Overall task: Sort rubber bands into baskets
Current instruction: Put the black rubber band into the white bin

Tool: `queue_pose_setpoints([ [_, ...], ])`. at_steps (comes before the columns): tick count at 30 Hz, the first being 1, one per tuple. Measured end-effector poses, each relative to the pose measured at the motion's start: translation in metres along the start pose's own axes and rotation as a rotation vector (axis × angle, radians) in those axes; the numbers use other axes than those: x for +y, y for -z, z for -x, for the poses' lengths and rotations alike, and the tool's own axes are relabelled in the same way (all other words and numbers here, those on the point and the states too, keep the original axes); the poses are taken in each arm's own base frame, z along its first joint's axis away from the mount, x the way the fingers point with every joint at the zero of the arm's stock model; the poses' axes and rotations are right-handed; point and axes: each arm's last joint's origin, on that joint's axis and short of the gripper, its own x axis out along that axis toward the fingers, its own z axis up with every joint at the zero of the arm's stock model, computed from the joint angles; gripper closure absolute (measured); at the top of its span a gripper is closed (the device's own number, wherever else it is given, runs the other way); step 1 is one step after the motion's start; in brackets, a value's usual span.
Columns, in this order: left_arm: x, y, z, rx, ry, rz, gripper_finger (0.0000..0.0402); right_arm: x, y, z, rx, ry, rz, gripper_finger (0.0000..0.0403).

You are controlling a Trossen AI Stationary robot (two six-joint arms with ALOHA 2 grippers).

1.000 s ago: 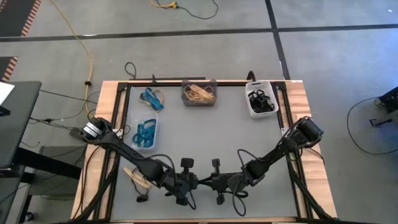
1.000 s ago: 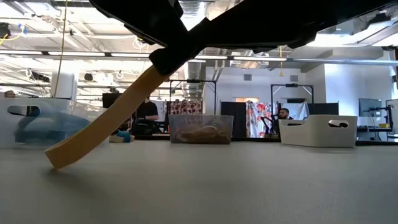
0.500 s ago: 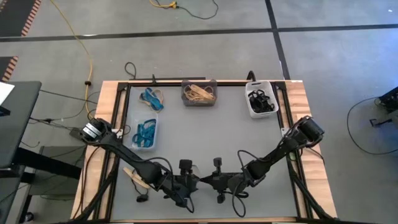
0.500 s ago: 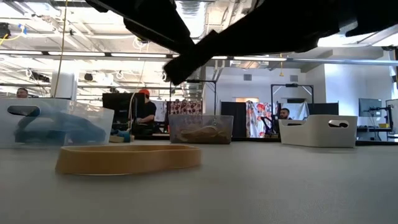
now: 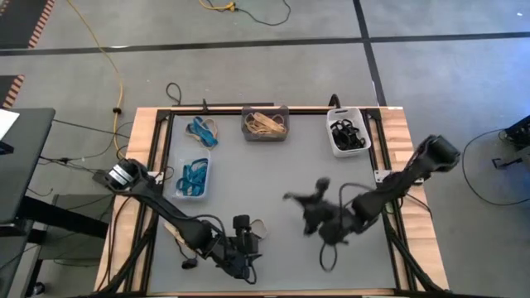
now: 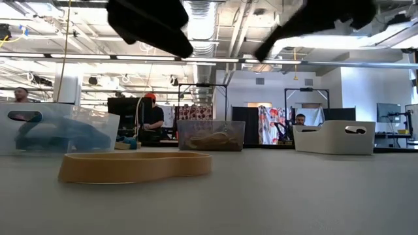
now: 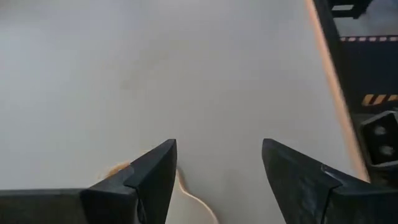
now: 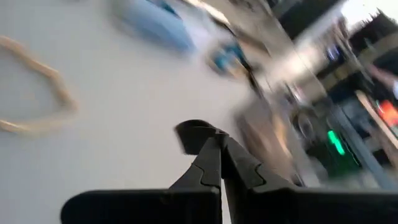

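A wide tan rubber band [image 6: 134, 167] lies on its edge on the near part of the table, just beside my left gripper [image 7: 217, 146], which hovers open above it and touches nothing. The band's loop [image 5: 256, 225] shows by the left gripper [image 5: 241, 248] from above. My right gripper [image 8: 219, 146] is shut on a small black band, in the air right of the table's middle [image 5: 305, 209]. At the far edge stand the dark grey basket [image 5: 265, 124] with tan bands, the white basket [image 5: 348, 137] with black bands, and at the left the clear basket [image 5: 191, 178] with blue bands.
Blue rubber bands [image 5: 203, 131] lie loose on the table at the far left. Another tan band [image 5: 176, 233] lies near the left edge, and a small dark thing [image 5: 188, 265] near the front. People sit in the room beyond the table [image 6: 153, 117].
My left gripper has opened and let go of the wide tan band, which hung slanted with its lower end on the table and now lies flat. The gripper has stayed at about the same height. My right arm has swung toward the table's right and far side, still shut.
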Motion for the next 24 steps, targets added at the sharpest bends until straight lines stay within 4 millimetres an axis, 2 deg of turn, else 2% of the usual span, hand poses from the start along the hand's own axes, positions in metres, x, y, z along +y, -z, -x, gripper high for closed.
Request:
queue_pose_setpoints([
  [7, -0.012, 0.006, 0.008, -0.046, -0.040, 0.029, 0.0174, -0.102, 0.038, 0.007, 0.310, 0.216, -0.160, 0.0378],
  [11, -0.016, 0.007, 0.011, -0.066, -0.057, 0.045, 0.0174, -0.150, 0.059, 0.008, 0.458, 0.298, -0.271, 0.0378],
  [17, -0.016, 0.007, 0.011, -0.069, -0.057, 0.064, 0.0174, -0.193, 0.091, 0.000, 0.628, 0.300, -0.402, 0.0378],
  [24, -0.016, 0.007, 0.011, -0.073, -0.064, 0.065, 0.0174, -0.215, 0.126, -0.022, 0.742, 0.301, -0.463, 0.0378],
])
